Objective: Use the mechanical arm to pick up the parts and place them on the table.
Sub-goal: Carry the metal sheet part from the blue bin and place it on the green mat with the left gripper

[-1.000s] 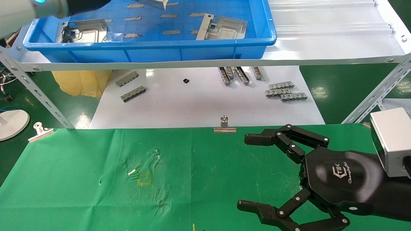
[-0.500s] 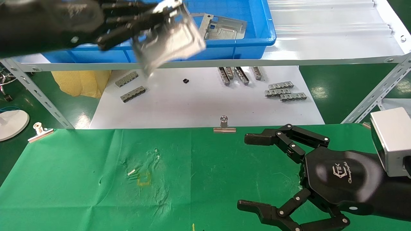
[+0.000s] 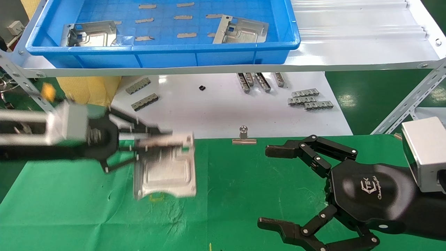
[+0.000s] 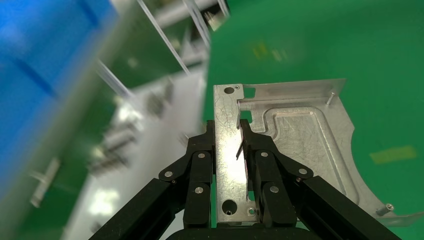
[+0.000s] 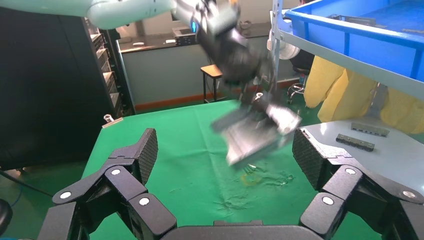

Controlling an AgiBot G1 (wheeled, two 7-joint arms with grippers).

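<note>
My left gripper (image 3: 176,139) is shut on the bent rim of one of the parts, a flat silver plate (image 3: 163,174), which hangs a hand's length above the green table (image 3: 244,181) at centre left. The left wrist view shows the jaws (image 4: 227,131) clamped on either side of the plate's rim, with the plate (image 4: 305,135) over green cloth. Two more parts (image 3: 91,33) (image 3: 241,30) lie in the blue tray (image 3: 163,48) on the shelf. My right gripper (image 3: 263,186) rests open and empty over the table's right side. Its wrist view shows the held plate (image 5: 255,135) ahead.
A white board (image 3: 216,111) behind the table carries grey toothed strips (image 3: 310,98). A silver binder clip (image 3: 244,136) pins the cloth's far edge. The slotted shelf frame (image 3: 407,104) slants down at both sides. A yellow bag (image 3: 89,89) sits under the shelf at left.
The left gripper has carried the plate from the blue tray's height down toward me, to a hand's length above the green cloth. The right arm has not moved.
</note>
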